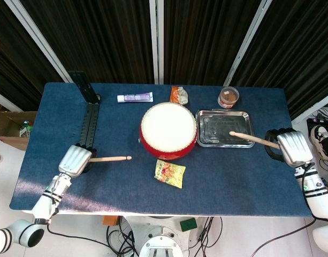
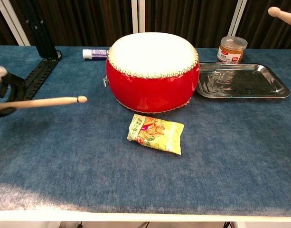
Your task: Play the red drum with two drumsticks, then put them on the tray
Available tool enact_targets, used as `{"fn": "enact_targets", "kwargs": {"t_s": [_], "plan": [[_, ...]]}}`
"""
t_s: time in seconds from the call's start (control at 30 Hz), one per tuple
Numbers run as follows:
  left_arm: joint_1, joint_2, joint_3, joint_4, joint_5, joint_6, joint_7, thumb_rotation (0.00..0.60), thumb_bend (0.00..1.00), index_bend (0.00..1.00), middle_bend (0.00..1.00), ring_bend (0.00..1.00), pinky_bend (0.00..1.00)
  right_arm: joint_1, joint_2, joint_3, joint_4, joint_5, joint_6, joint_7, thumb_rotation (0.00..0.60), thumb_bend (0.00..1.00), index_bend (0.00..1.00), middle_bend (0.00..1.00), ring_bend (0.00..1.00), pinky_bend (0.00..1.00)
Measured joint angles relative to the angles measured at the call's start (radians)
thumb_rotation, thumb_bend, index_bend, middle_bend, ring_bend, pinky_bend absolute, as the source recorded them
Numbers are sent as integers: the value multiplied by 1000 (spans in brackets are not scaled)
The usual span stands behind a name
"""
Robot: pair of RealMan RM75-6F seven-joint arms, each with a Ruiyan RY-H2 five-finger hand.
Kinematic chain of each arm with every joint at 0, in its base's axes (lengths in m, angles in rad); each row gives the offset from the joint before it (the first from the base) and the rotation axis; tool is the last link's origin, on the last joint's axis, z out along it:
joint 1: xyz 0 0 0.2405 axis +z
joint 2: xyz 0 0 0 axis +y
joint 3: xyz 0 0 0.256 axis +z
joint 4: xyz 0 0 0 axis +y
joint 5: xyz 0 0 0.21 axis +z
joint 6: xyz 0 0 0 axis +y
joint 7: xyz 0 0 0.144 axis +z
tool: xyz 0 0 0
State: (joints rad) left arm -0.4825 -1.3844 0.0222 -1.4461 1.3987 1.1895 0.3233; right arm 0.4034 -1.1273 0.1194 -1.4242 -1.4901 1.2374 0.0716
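The red drum [image 1: 168,130] [image 2: 152,71] with its white skin stands mid-table. At the front left, my left hand [image 1: 74,160] [image 2: 4,88] holds a wooden drumstick [image 1: 109,158] [image 2: 43,101] lifted off the cloth, tip pointing toward the drum. On the right, my right hand [image 1: 290,148] grips the other drumstick [image 1: 252,139], whose tip hangs over the steel tray [image 1: 224,128] [image 2: 240,80]. In the chest view only that stick's tip [image 2: 279,14] shows at the top right edge.
A yellow snack packet [image 1: 169,173] [image 2: 155,133] lies in front of the drum. Behind it are a toothpaste tube [image 1: 135,97], an orange wrapper [image 1: 179,95] and a clear-lidded jar [image 1: 228,97] [image 2: 231,49]. A black stand [image 1: 89,118] runs along the left side.
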Motion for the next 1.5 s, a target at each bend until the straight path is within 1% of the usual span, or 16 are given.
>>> {"fn": "enact_targets", "kwargs": {"t_s": [0.1,0.2,0.33,0.4,0.57,0.67,0.73,0.83,0.9,0.97,1.03,1.1,1.3,1.37,1.43,1.5], "plan": [[28,54,5,-33,49,68,-69,600,483,639,650,543,547,26,16,9,-61,-7,-26,1,600,776,949,769,495,532],[43,109,-3,-76,85,116,-103,600,482,639,651,543,548,74,37,22,-118,-6,-92,-36,600,784,979,788,503,533],[20,152,-45,-118,96,108,-88,600,482,640,650,543,547,166,54,57,-181,32,-218,-144,600,814,998,797,506,533],[1,160,-63,-130,93,88,-75,600,483,639,651,543,547,227,56,82,-205,80,-295,-215,600,831,1000,801,507,533],[-61,178,-106,-153,79,18,-3,600,483,639,651,543,541,363,45,122,-222,249,-444,-402,600,879,1000,806,509,533],[-104,183,-134,-163,60,-33,45,600,483,639,651,543,541,438,32,125,-215,368,-501,-530,600,902,1000,809,512,533],[-135,183,-154,-165,41,-70,75,600,484,639,651,543,541,482,24,117,-209,438,-525,-611,600,909,1000,817,519,534],[-178,176,-177,-164,10,-120,117,600,484,639,651,543,541,551,9,83,-198,547,-547,-753,600,911,1000,821,526,527],[-204,167,-190,-162,-11,-149,141,600,484,639,651,543,541,596,-2,55,-196,631,-544,-849,600,912,1000,821,527,525],[-234,151,-202,-155,-35,-180,169,600,484,639,651,543,541,624,-8,45,-203,708,-525,-910,600,912,1000,821,527,524],[-259,129,-212,-142,-60,-204,200,600,484,639,651,543,542,628,-7,49,-212,743,-506,-925,600,911,1000,821,528,523],[-281,105,-219,-127,-85,-223,228,600,484,639,651,543,543,622,-1,60,-226,743,-482,-896,600,911,1000,821,528,523],[-346,21,-233,-56,-186,-275,340,600,486,639,651,543,548,579,41,91,-258,631,-427,-636,600,911,1000,821,528,523],[-360,3,-236,-40,-224,-282,381,600,486,640,651,543,549,576,45,89,-258,610,-425,-590,600,911,1000,821,528,523],[-365,-2,-240,-40,-257,-272,399,600,487,639,651,543,549,578,45,82,-254,598,-428,-579,600,911,1000,821,528,523],[-359,6,-242,-56,-262,-248,398,600,487,639,651,543,548,587,36,67,-244,590,-435,-611,600,912,1000,821,528,522]]}}
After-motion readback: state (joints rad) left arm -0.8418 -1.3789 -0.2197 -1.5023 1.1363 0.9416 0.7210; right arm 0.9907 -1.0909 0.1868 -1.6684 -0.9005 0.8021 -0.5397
